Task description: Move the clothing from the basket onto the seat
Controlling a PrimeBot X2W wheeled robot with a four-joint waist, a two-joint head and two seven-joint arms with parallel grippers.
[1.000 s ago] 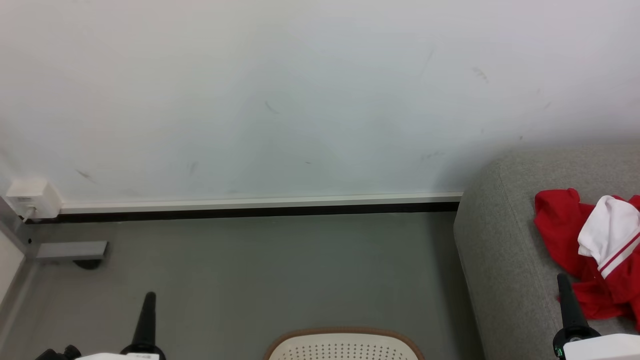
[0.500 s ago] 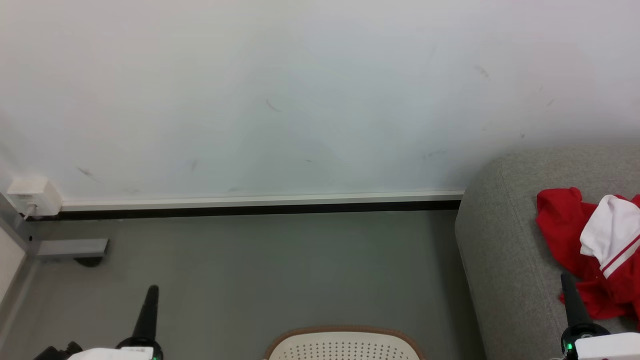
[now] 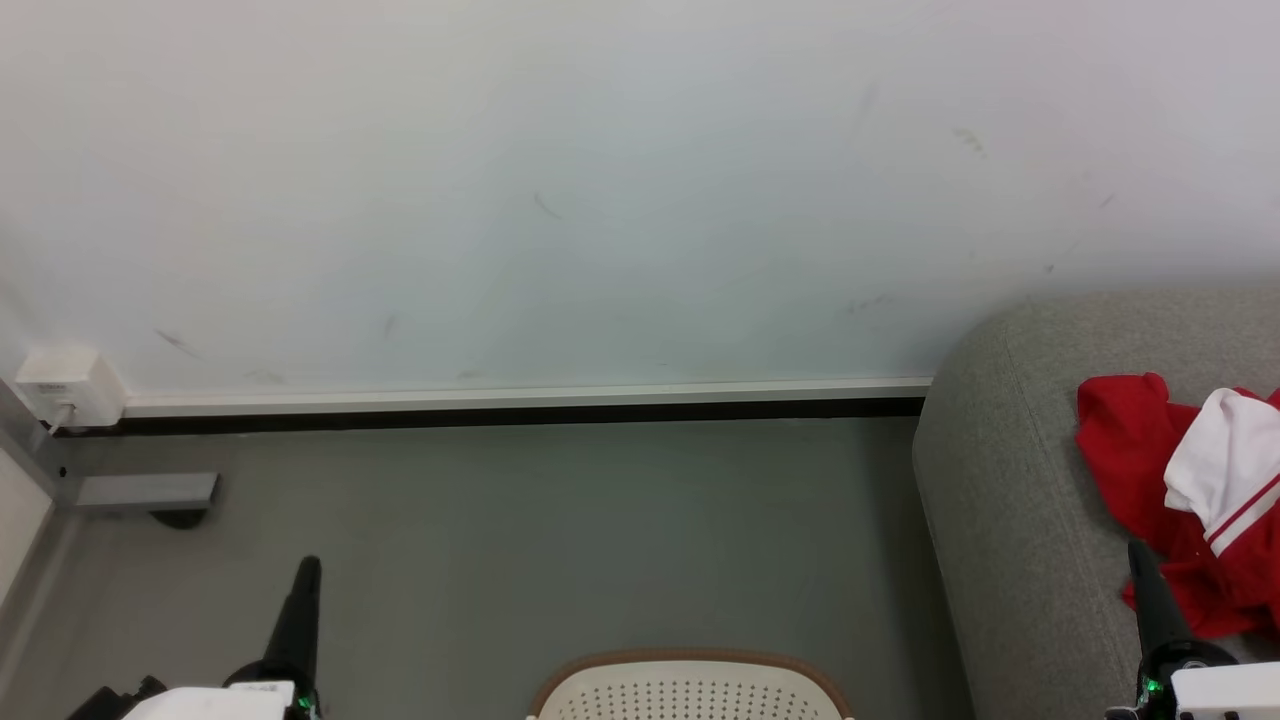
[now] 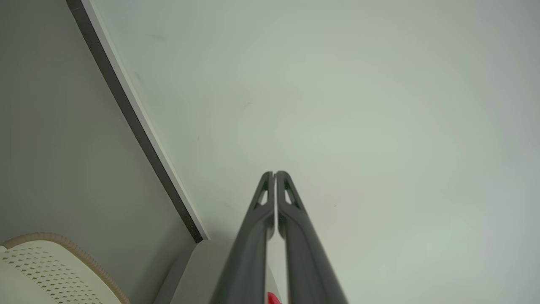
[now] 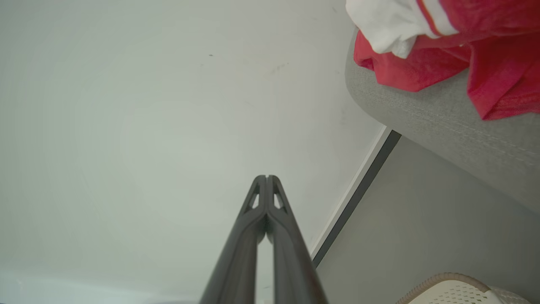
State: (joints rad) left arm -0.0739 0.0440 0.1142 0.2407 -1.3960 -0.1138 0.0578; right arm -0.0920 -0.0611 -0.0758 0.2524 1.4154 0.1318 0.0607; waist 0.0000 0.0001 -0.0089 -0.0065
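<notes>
left pincer risen slightly, closed; right pincer closed; clothing on seat, basket cropped by frame.

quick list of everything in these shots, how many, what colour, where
clothing: one heap, seemingly two pieces, red and red-white, on the seat
seat: one, light grey, right side
basket: one, cream with brown rim, on the floor, bottom centre
wall box: one, white, far left
bar: one, grey, floor, far left
skirting: one, white over black, foot of the wall
left gripper: one, dark, shut, empty, lower left
right gripper: one, dark, shut, empty, lower right
</notes>
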